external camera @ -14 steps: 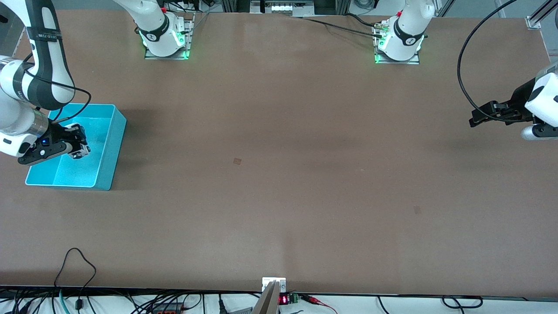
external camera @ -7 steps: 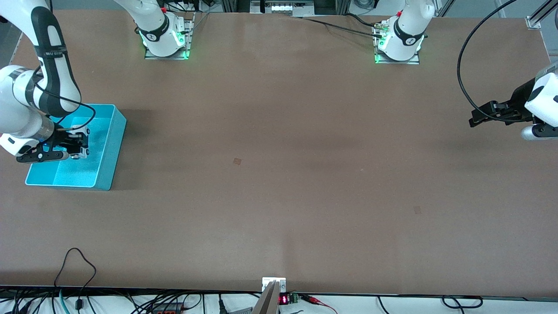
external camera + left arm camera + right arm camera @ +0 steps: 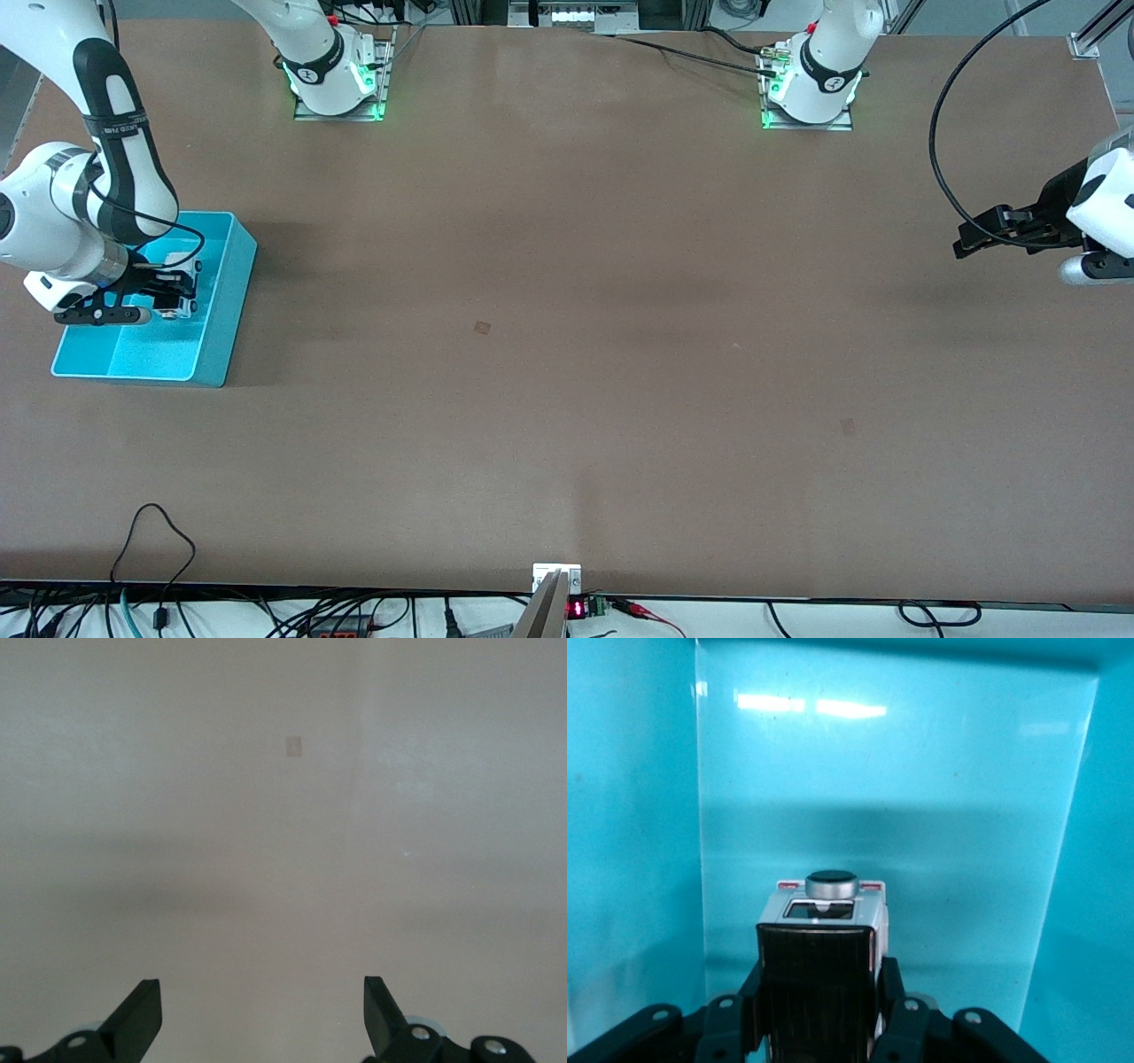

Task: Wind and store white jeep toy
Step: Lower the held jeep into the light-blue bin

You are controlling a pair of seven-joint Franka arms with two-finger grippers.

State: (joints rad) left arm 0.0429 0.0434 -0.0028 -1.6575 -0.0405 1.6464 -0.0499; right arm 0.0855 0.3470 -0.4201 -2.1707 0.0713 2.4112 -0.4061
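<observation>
I've got the right gripper (image 3: 182, 297) clamped on the white jeep toy (image 3: 183, 305), hanging inside the turquoise bin (image 3: 232, 292) at the right arm's end of the table (image 3: 567, 354). In the right wrist view the jeep (image 3: 824, 948) sits between the fingers (image 3: 897, 1010), black roof panel up, a round dark knob on a silver collar at its end, bin walls (image 3: 638, 859) all around it. Can't tell if the wheels touch the bin floor. My left gripper (image 3: 966, 241) waits over bare table at the left arm's end, jaws spread wide, nothing in them; the left wrist view shows both fingertips (image 3: 142, 1014) well apart over plain brown surface with one small square mark (image 3: 293, 746)
</observation>
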